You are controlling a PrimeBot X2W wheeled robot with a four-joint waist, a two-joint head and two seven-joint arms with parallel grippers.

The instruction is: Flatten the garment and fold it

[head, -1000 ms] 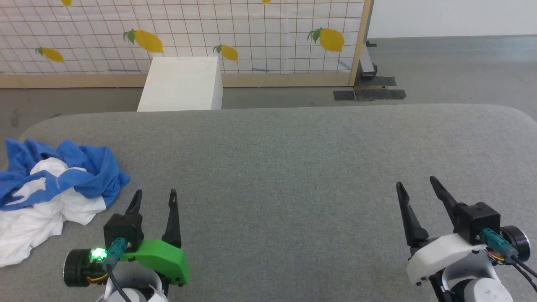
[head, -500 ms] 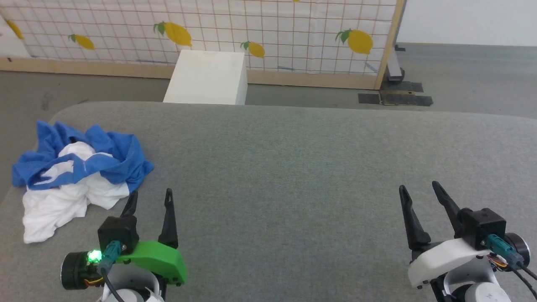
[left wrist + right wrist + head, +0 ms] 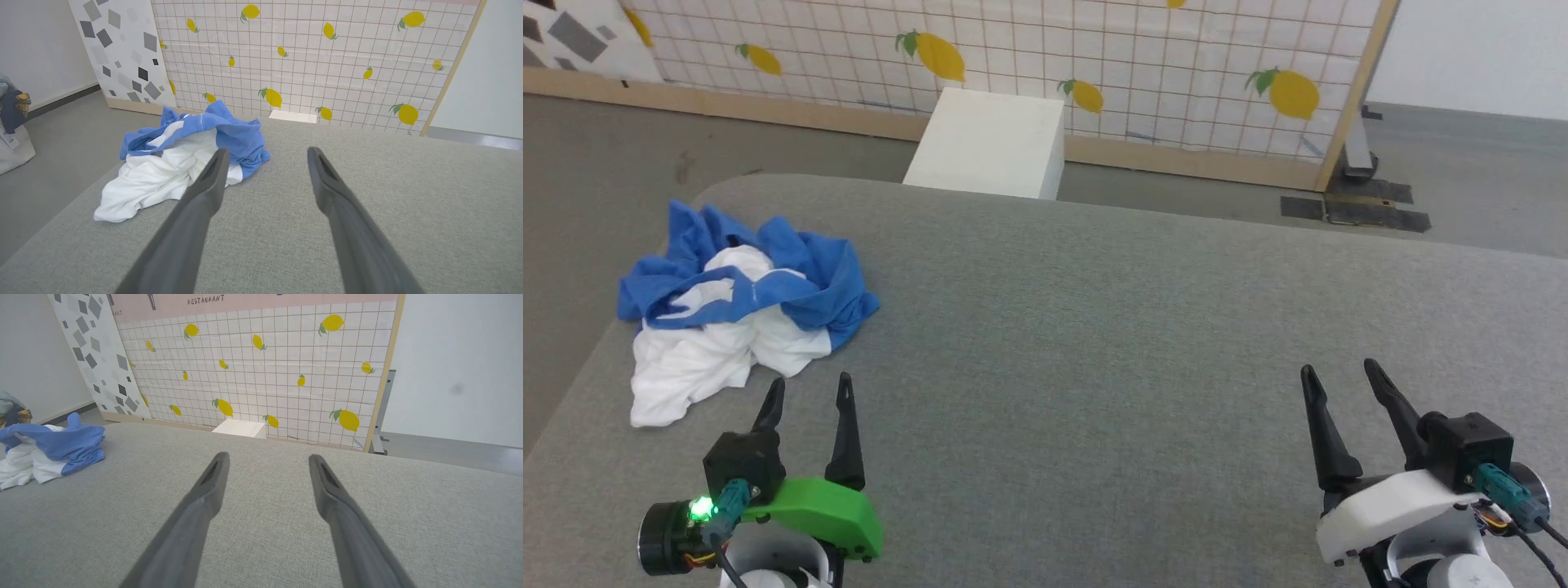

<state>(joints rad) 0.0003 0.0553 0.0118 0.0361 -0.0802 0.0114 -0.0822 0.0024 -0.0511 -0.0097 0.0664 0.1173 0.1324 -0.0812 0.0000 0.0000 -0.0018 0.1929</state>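
Note:
The garment (image 3: 739,314) lies crumpled in a heap near the left edge of the grey padded table (image 3: 1094,327), its blue parts bunched over the white body. The same heap of the garment (image 3: 184,157) sits just ahead and left of my left fingers in the left wrist view, and the garment (image 3: 49,451) lies at the far left in the right wrist view. My left gripper (image 3: 809,392) is open and empty, a short way in front of the heap. Far off at the lower right, my right gripper (image 3: 1339,376) is also open and empty.
Behind the table stands a white box (image 3: 988,143) on the floor, in front of a lemon-print grid panel (image 3: 1094,57) with a wooden frame. The table's left edge (image 3: 572,384) drops to grey floor close beside the heap.
The head camera has turned left, so the whole picture shifted right and the heap now shows fully. Both grippers stay open but have each moved a little.

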